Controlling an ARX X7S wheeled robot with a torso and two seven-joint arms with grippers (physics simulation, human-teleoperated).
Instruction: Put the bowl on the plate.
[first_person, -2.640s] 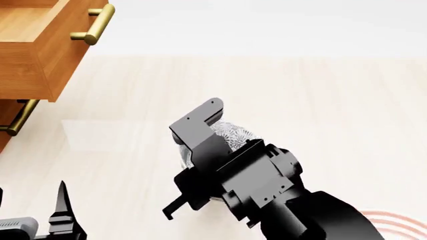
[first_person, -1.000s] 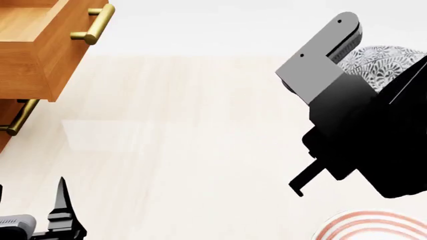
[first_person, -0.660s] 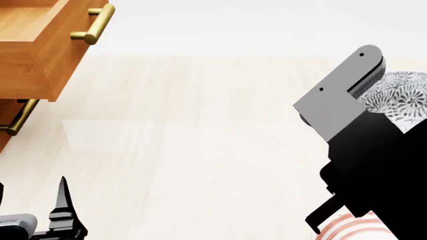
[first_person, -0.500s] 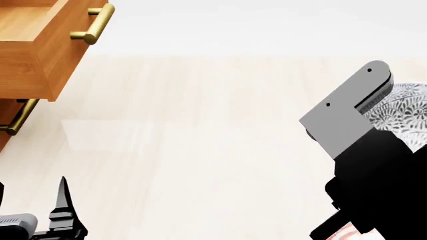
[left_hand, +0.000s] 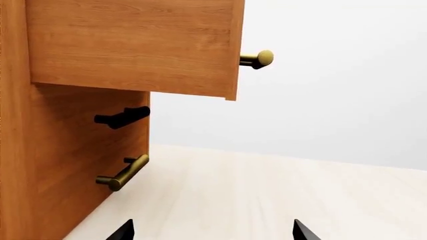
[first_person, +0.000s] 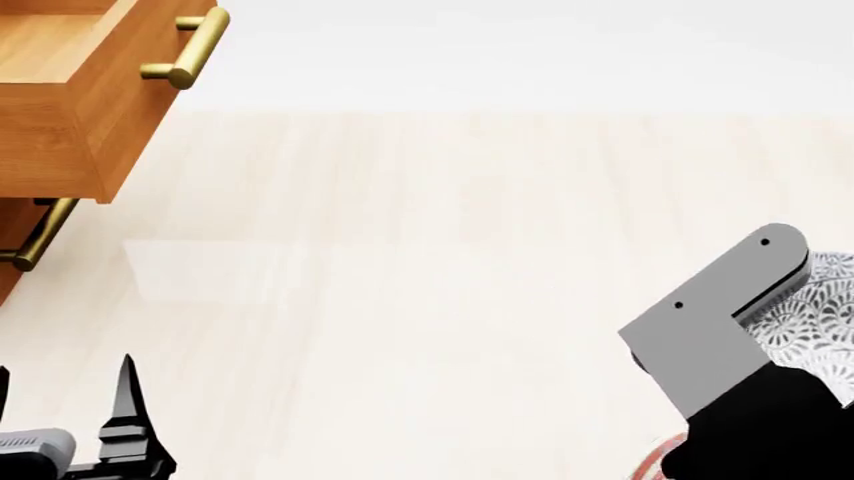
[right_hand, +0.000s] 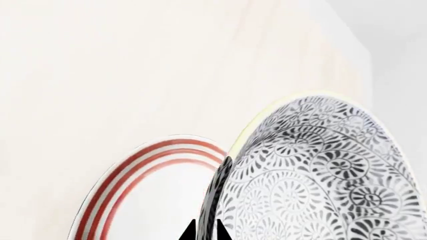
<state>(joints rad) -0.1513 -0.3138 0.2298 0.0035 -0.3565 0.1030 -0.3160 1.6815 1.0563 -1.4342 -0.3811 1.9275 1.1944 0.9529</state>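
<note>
Right gripper (right_hand: 205, 231) clamped on bowl (right_hand: 313, 175) rim, bowl held off table, tilted. Plate (right_hand: 143, 170) directly beyond and below bowl, near overlap. Left gripper (left_hand: 210, 231) spread apart, empty, far off by drawer unit (left_hand: 73, 120). Next likely: lower onto plate.

Domestic-style interior, simulated: a home dining or kitchen setting.

Evidence: a pale wood-grain table top (first_person: 441, 260) runs up to a plain light wall (left_hand: 347, 90). Beside it stands a warm-toned wooden drawer cabinet (left_hand: 73, 165) with brass bar handles (left_hand: 123, 172), its upper drawer (first_person: 80, 90) pulled open. Tableware is present: a white plate (right_hand: 143, 200) with red rings at its rim and a bowl (right_hand: 320, 175) in a grey floral pattern. No industrial, laboratory or office fittings are visible.
</note>
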